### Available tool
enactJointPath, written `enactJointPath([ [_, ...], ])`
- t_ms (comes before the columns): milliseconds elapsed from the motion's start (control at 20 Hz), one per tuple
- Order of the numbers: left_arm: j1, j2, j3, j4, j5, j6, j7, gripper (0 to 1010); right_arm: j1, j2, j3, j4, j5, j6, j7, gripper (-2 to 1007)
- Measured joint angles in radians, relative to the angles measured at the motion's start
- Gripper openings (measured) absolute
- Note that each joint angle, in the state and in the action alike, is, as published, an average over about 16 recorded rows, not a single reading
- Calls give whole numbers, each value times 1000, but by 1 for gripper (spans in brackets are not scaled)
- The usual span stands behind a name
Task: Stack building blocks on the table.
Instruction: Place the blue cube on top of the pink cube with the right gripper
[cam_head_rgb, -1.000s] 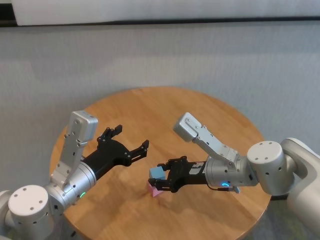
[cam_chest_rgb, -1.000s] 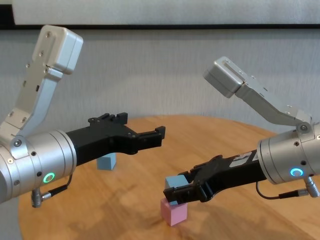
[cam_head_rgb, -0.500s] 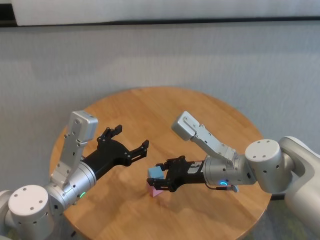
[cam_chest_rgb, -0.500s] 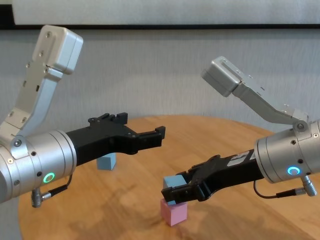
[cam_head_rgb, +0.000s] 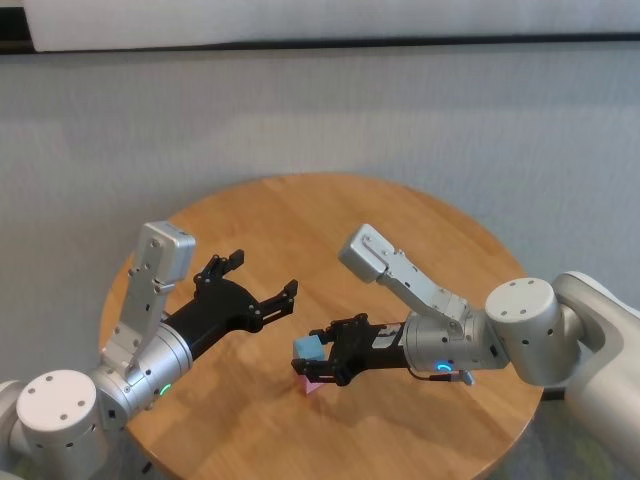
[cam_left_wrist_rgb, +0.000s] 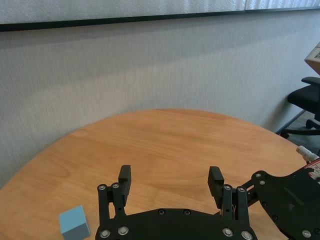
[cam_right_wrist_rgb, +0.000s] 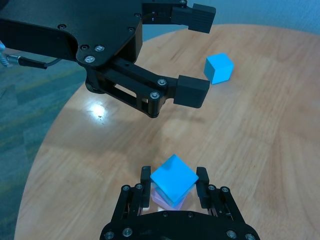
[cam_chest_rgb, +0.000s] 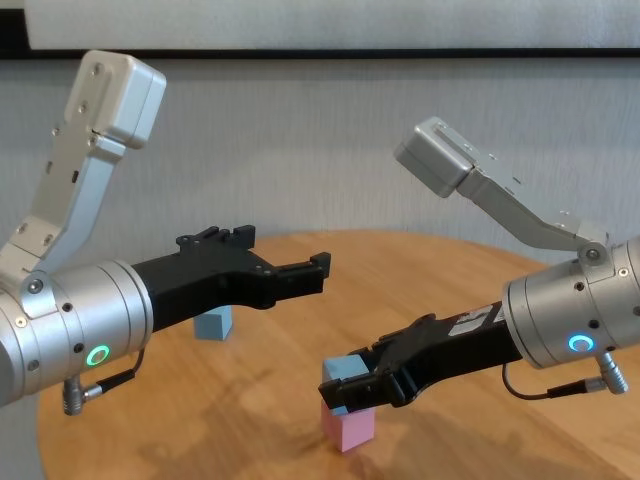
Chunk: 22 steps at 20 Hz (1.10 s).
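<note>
My right gripper is shut on a light blue block directly over the pale pink block, which stands on the round wooden table. The blue one sits slightly turned and offset from the pink one; whether they touch I cannot tell. The right wrist view shows the held blue block covering most of the pink block. A second blue block lies on the table's left, behind my left gripper. That gripper hovers open and empty above the table.
The table's round edge curves close on every side, with carpeted floor below it. A grey wall stands behind. A black office chair is off beyond the table in the left wrist view.
My right gripper has carried the blue block slightly left. The left arm has not moved.
</note>
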Motion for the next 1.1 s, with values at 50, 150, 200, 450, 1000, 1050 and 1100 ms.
enactJointPath([
  [50, 0, 0, 0, 0, 0, 0, 0, 1001, 1, -1, -1, 1, 0, 0, 0, 513],
  [150, 0, 0, 0, 0, 0, 0, 0, 1001, 2, -2, -2, 4, 0, 1, 0, 513],
  [200, 0, 0, 0, 0, 0, 0, 0, 1001, 2, -2, -3, 5, 0, 1, 0, 513],
  [450, 0, 0, 0, 0, 0, 0, 0, 1001, 4, -4, -5, 9, -1, 2, 0, 513],
  [1000, 0, 0, 0, 0, 0, 0, 0, 1001, 5, -5, -6, 11, -1, 4, 0, 539],
  [1050, 0, 0, 0, 0, 0, 0, 0, 1001, 5, -5, -6, 11, -1, 4, 0, 552],
  [1100, 0, 0, 0, 0, 0, 0, 0, 1001, 5, -5, -6, 11, -1, 4, 0, 565],
])
